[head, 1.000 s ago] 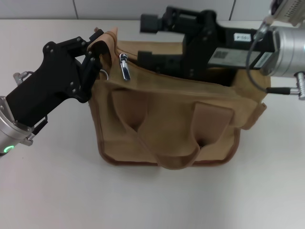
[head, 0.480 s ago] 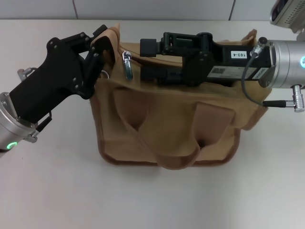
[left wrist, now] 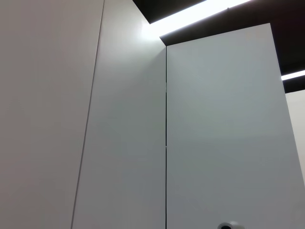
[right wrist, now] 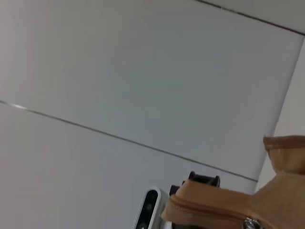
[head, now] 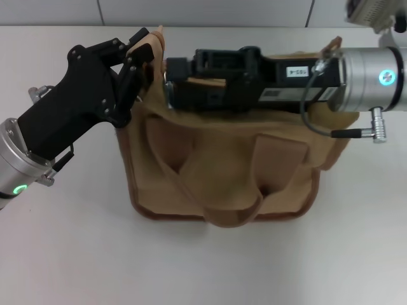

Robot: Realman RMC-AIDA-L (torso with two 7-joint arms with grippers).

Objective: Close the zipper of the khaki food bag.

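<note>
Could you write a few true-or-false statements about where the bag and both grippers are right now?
1. The khaki food bag stands on the white table. True.
2. The left gripper holds the bag's left end. True.
3. The right gripper is parked away from the bag. False: it reaches across the bag's top toward its left end.
4. Both bag handles stand upright. False: the near handle hangs down the front.

Khaki food bag (head: 222,165) stands near the worktop (head: 76,254) far edge, about midway between its left and right edges. 1 handle hangs over the bag's near face. Left claw (head: 141,58) at the bag's far-left top corner. Right claw (head: 170,82) lies along the bag's top, reaching in from the right, tips just beside the left claw.
</note>
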